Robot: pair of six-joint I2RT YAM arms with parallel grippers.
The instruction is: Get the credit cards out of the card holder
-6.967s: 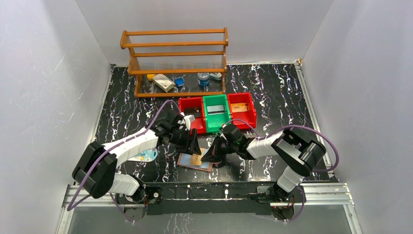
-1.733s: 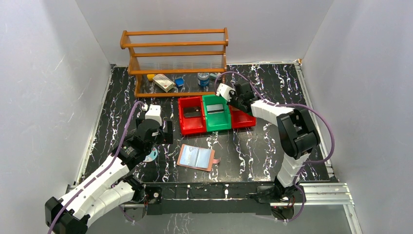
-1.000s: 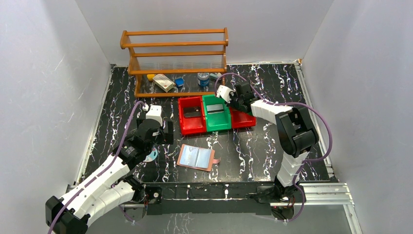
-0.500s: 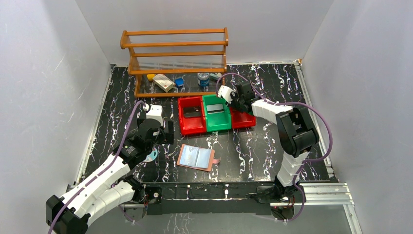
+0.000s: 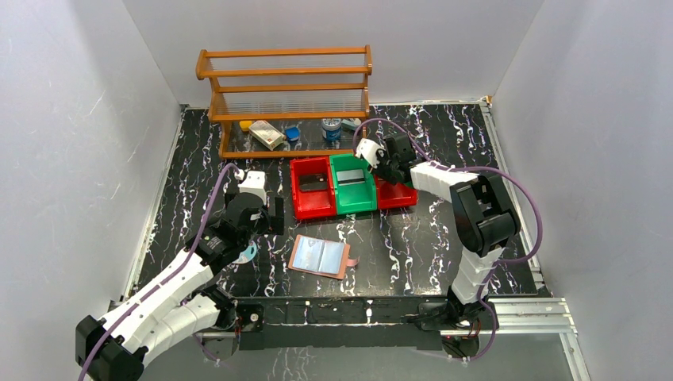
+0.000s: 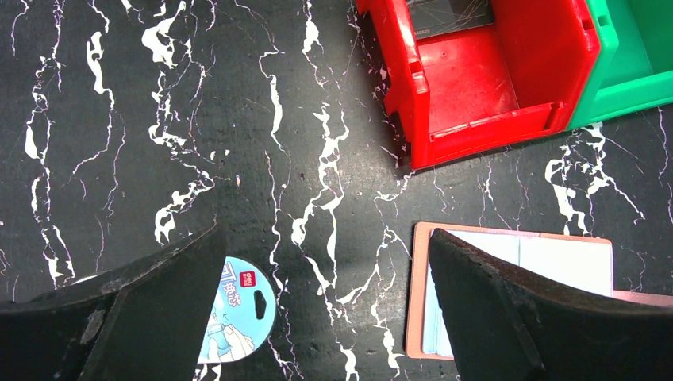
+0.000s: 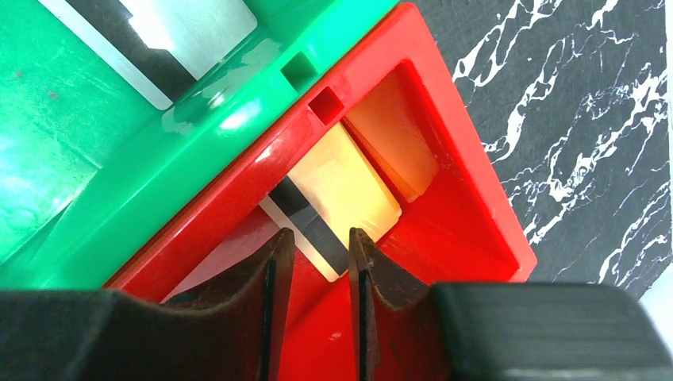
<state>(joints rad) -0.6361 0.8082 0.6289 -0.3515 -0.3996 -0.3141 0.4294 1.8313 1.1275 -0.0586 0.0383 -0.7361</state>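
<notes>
Left pincer (image 6: 324,246): mine, gaping wide with nothing in it, hanging over the table between a round blue tag (image 6: 238,309) and the card holder (image 6: 516,262).
Card holder: lying flat open near the front edge, well apart from both pincers.
Credit card (image 7: 341,190): yellowish with a dark stripe, sitting inside the right red bin (image 7: 468,190).
Right pincer (image 7: 317,246): jaws a little apart just over that card, not pinching it.

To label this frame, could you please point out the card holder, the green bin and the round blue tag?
card holder (image 5: 320,256): top view, its open pale inside.
green bin (image 5: 355,206): top view, its near wall.
round blue tag (image 6: 242,305): left wrist view, its printed face.
</notes>
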